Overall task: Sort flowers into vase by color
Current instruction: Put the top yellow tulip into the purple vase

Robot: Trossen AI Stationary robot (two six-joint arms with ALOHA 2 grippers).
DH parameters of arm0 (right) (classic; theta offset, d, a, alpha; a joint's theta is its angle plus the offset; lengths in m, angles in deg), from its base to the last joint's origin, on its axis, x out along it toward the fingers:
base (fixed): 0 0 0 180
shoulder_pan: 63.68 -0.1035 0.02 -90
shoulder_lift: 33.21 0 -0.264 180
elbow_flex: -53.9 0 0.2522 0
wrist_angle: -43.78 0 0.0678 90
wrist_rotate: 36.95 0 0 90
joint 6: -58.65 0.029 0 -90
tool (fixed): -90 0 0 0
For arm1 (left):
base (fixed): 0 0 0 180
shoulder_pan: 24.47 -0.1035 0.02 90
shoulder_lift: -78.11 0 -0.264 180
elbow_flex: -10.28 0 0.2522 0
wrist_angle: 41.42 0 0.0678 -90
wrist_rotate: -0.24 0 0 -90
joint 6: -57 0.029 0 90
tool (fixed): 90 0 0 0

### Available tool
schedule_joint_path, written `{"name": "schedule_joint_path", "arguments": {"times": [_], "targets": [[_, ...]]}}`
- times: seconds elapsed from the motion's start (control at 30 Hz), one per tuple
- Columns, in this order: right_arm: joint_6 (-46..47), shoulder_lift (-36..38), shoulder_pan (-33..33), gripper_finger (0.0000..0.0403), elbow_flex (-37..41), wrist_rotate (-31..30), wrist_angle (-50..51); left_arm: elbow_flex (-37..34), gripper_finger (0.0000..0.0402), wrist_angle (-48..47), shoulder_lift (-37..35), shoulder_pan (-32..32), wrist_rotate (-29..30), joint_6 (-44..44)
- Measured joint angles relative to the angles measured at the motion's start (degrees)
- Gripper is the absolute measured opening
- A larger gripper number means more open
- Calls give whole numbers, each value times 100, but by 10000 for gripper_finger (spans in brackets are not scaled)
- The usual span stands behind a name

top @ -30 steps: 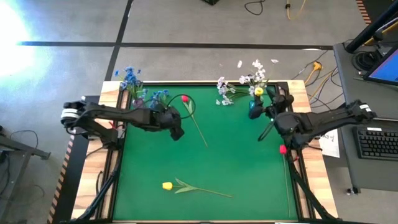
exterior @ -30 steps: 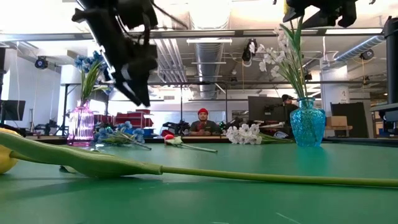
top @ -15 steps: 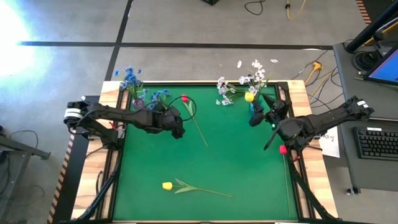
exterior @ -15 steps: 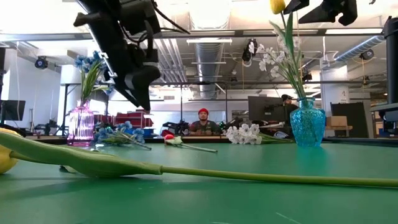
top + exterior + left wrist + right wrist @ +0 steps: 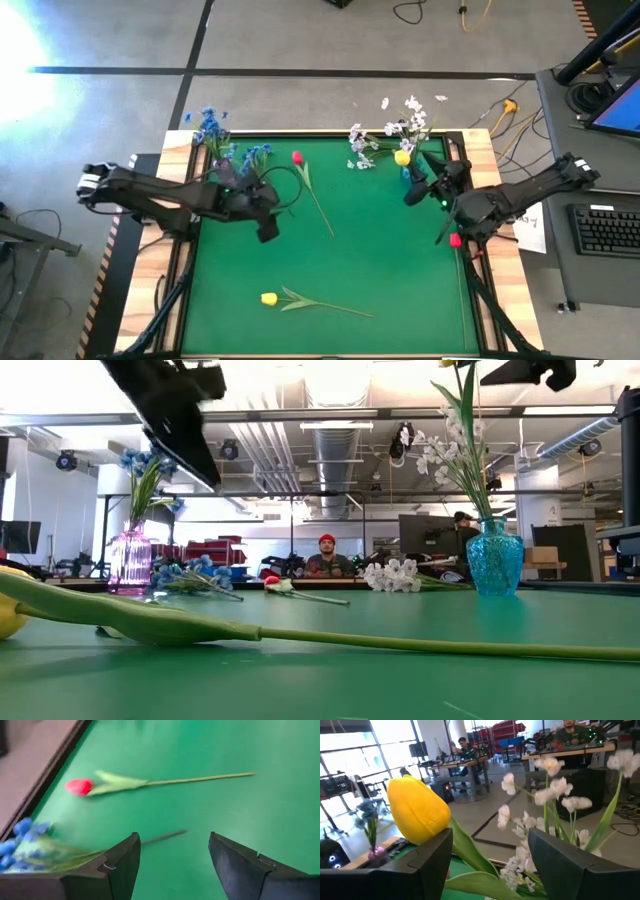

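My right gripper (image 5: 490,832) is open and level at the back right (image 5: 412,186). A yellow tulip (image 5: 417,815) stands between its fingers, above the teal vase (image 5: 494,560) that holds white sprays (image 5: 440,450). My left gripper (image 5: 172,837) is open and has nothing in it. It hangs over the mat (image 5: 268,230), near a red tulip (image 5: 79,786) and blue flowers (image 5: 20,837) that lie flat. More blue flowers stand in a purple vase (image 5: 130,560). A second yellow tulip (image 5: 268,298) lies near the front edge. My right gripper has one finger (image 5: 432,860) against the yellow tulip just below its head, where a leaf (image 5: 470,855) comes out. The other finger stands apart from it, so there is no pinch. The fingers come in level. The tulip stands upright, and its stem runs down among the white sprays; its lower end is hidden.
Loose white sprays (image 5: 360,152) lie on the mat at the back, left of the teal vase. A small red thing (image 5: 455,240) sits by the right rail. The middle of the green mat (image 5: 390,270) is bare. A person sits beyond the far edge (image 5: 325,560).
My left gripper has risen and drawn back from the red tulip toward the table's left and near edges, still open. The yellow tulip's head has tipped a little toward the table's left, and my right gripper has shifted with it.
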Motion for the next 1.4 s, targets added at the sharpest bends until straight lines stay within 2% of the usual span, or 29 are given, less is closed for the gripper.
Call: {"name": "schedule_joint_path", "arguments": {"times": [0.27,0.5,0.63,0.83,0.97,1.2,1.4], "targets": [[-743,3,0,248,-428,-14,16,0,223,-29,-609,841,-7,107],[-1152,0,3,235,-547,-431,197,0,223,-27,-916,1201,3,-10],[-461,-8,3,228,-533,-779,1210,0,223,-26,-937,1210,6,-46],[1170,1,160,230,-531,-760,2867,0,223,-25,-875,1210,12,-29],[1711,1,313,248,-531,-711,3427,0,223,-23,-847,1210,13,-26],[1909,3,871,294,-531,-193,4137,0,223,-24,-845,1208,14,-26],[1913,3,1458,322,-528,889,5126,0,223,-25,-847,1208,17,-25]]}}
